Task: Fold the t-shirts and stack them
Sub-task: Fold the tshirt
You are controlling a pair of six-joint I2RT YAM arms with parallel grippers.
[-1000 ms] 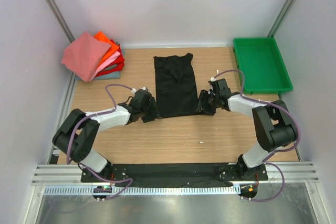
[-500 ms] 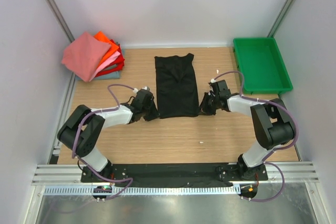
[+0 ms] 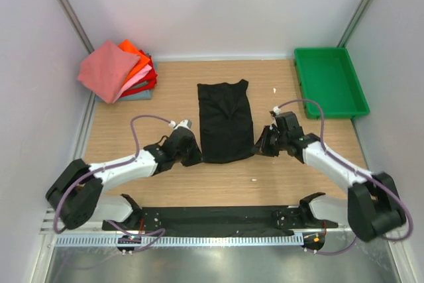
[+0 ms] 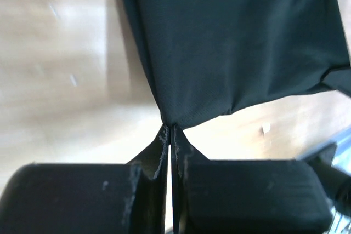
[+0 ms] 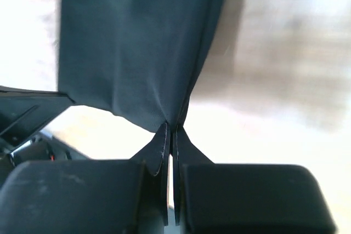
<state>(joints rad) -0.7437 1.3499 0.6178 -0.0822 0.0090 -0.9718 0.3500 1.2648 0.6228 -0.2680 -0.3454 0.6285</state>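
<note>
The black t-shirt (image 3: 226, 120) lay as a long narrow panel at the middle of the wooden table (image 3: 291, 180), between the two arms. The left gripper (image 3: 196, 157) was pressed together on the shirt's near left corner, and the right gripper (image 3: 259, 146) likewise pinched its near right corner. The folded t-shirts (image 3: 119, 71), salmon-pink, orange and red, sat stacked at the far left corner, well apart.
</note>
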